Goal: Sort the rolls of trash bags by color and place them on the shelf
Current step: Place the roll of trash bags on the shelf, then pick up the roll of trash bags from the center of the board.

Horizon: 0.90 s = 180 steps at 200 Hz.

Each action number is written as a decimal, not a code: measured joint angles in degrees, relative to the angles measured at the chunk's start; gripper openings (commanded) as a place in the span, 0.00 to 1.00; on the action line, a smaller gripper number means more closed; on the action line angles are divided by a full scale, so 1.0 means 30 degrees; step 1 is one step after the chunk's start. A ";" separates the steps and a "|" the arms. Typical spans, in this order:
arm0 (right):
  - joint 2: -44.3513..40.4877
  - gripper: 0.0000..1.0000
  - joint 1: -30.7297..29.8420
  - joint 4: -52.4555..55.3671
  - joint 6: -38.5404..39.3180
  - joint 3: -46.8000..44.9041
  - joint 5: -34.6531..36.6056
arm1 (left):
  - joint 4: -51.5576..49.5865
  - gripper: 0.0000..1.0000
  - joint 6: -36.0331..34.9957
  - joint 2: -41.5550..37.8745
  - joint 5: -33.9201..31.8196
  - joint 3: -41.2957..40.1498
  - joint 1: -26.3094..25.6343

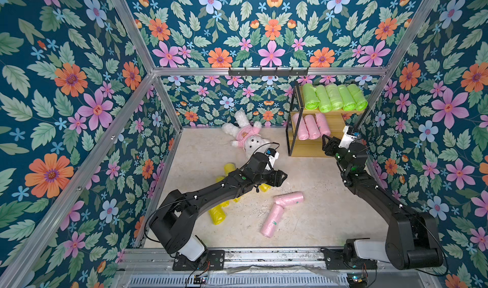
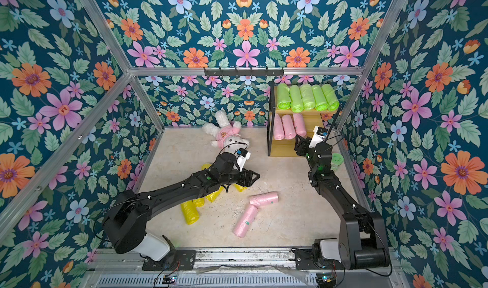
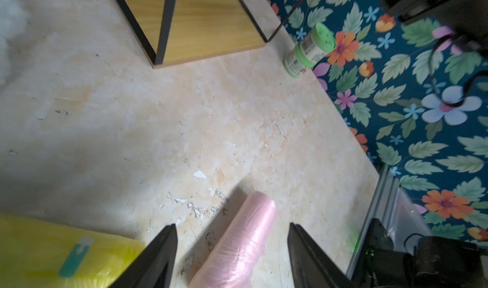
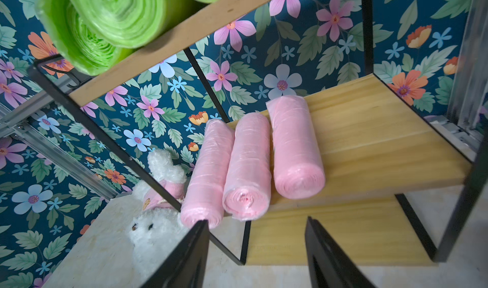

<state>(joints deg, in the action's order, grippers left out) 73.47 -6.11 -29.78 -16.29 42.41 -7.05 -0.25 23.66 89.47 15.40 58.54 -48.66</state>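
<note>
In both top views the shelf [image 1: 309, 149] stands in the far right corner of the worktop [image 1: 330, 215]. It carries five green rolls [image 1: 334, 97] on its top board and three pink rolls [image 1: 311, 127] on the middle one. Two loose pink rolls [image 1: 289, 198] lie on the worktop. The yellow rolls [image 1: 217, 214] are mostly hidden under the left arm [image 1: 211, 191].

In the left wrist view the left tool [image 3: 232, 225] is wide and holds nothing. One of the loose pink rolls [image 3: 245, 236] shows between its fingers, cut off at the edge.

In the right wrist view the right tool [image 4: 256, 220] is wide and empty, before the pink rolls [image 4: 248, 167].
</note>
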 measured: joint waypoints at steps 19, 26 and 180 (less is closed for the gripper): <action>-0.1290 0.69 -0.0015 0.1158 -0.0204 -0.0765 -0.0007 | -0.0976 0.72 -0.0452 -0.0080 -0.0685 -0.0393 -0.0903; -0.1741 0.69 -0.0022 0.1450 -0.0240 -0.1115 -0.0007 | -0.1268 0.72 -0.0517 -0.0182 -0.0721 -0.0707 -0.1144; -0.2353 0.70 -0.0036 0.2550 -0.0991 -0.4138 -0.0481 | -0.3701 0.80 -0.6659 0.4830 -0.2317 0.1931 -0.3672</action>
<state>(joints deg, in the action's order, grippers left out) 66.41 -6.22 -22.13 -19.27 30.00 -8.49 -11.35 3.68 103.96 8.45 64.34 -59.68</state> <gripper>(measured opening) 0.698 0.804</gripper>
